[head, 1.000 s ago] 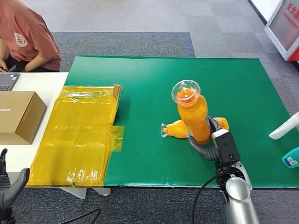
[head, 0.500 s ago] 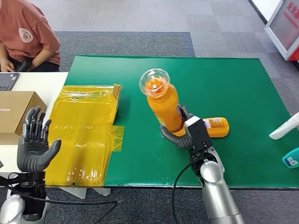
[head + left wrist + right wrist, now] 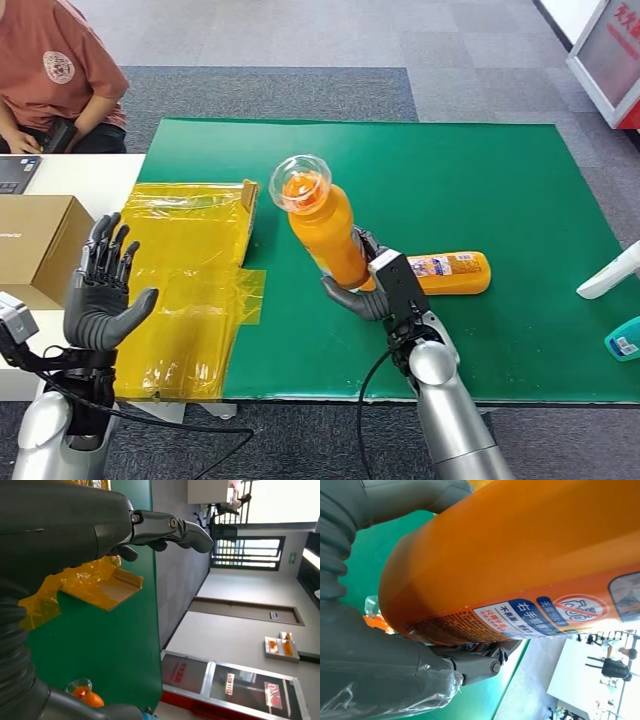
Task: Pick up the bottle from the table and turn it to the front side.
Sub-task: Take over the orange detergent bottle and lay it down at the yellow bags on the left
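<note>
Robot's right hand point(image 3: 361, 292) grasps an orange bottle point(image 3: 323, 228) by its lower body and holds it lifted above the green mat point(image 3: 483, 170), tilted, clear cap end up and leaning toward the robot's left. In the right wrist view the fingers point(image 3: 395, 497) wrap the orange body, w/ a printed label point(image 3: 531, 612) facing the camera. Pickup step looks done; the turn to the front side appears to be in hand, and whether the front label faces out yet can't be told. Left hand point(image 3: 102, 295) is raised, upright, fingers spread, holding nothing, well apart from the bottle; likely next move calls for bringing the two hands together or rotating the right wrist while keeping a firm grip. A second orange bottle point(image 3: 449, 272) lies on its side on the mat just to the right of the right hand and could get knocked. Flat cardboard covered in yellow tape lies between the hands; a cardboard box point(image 3: 34, 245) sits near the left hand. A person point(image 3: 56, 75) sits at the far left corner.
</note>
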Tool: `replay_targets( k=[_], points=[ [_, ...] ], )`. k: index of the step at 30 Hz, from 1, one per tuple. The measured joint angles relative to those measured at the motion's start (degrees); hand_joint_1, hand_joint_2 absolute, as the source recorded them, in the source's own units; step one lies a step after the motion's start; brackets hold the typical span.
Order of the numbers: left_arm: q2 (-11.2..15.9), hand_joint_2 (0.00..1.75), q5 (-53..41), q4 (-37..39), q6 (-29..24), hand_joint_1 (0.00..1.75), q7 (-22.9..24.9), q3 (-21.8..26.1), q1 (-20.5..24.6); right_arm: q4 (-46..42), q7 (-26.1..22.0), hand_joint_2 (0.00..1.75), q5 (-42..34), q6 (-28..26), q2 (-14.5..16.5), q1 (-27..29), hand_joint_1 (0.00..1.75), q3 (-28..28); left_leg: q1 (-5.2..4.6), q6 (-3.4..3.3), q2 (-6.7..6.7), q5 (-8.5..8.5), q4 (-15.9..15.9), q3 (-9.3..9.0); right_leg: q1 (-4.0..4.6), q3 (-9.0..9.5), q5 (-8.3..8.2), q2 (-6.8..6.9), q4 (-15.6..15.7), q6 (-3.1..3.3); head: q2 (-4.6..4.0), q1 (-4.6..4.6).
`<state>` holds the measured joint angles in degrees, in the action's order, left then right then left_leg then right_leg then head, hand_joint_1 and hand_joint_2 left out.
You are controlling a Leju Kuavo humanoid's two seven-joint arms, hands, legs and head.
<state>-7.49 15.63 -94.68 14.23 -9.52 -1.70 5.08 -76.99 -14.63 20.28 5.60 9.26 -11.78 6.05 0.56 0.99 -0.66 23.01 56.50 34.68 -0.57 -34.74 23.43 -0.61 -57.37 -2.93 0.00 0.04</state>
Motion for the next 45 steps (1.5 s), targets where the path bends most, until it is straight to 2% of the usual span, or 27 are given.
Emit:
replay_targets(
  k=[6,17,22,34,45],
  points=[
    [0.57,1.75,1.17,1.0,0.63,0.0,1.9,-4.75,3.71,2.12,-0.21,1.75,0.29,-0.26,0.56,-1.29,1.75,2.21,0.0,-0.02,0.0,-0.03,0.0,0.01,0.0,0.0,-0.03,0.0,-0.01,-0.01,0.0,0.01],
    [0.44,1.75,1.14,6.41,-2.46,0.0,4.68,-15.72,11.56,7.61,-0.53,1.75,1.43,-1.31,2.24,-4.5,1.75,6.87,0.0,-0.03,0.0,-0.05,0.01,0.03,0.0,-0.03,-0.06,0.0,-0.02,0.02,0.0,0.01],
    [0.46,1.75,1.22,8.71,-4.01,0.0,4.67,-17.46,14.6,8.54,-0.44,1.75,1.28,-1.71,2.63,-5.18,1.75,9.41,0.0,0.01,0.0,-0.08,0.0,0.04,0.0,-0.05,-0.07,0.0,-0.05,0.03,0.0,0.0],
    [0.43,1.75,-1.47,10.99,-7.44,0.0,4.32,-20.79,18.36,9.67,0.17,1.75,0.25,-2.43,2.7,-6.37,1.75,12.96,0.0,0.01,0.0,-0.09,0.0,0.06,0.0,-0.06,-0.07,0.0,-0.06,0.04,0.0,0.01],
    [-0.09,1.75,-0.6,12.46,-6.14,0.0,4.69,-26.32,19.82,11.44,0.4,1.75,-1.12,-4.08,2.65,-8.22,1.75,16.43,0.0,0.01,0.0,-0.09,0.0,0.07,0.0,-0.08,-0.07,0.0,-0.06,0.04,0.0,0.01]
  ],
)
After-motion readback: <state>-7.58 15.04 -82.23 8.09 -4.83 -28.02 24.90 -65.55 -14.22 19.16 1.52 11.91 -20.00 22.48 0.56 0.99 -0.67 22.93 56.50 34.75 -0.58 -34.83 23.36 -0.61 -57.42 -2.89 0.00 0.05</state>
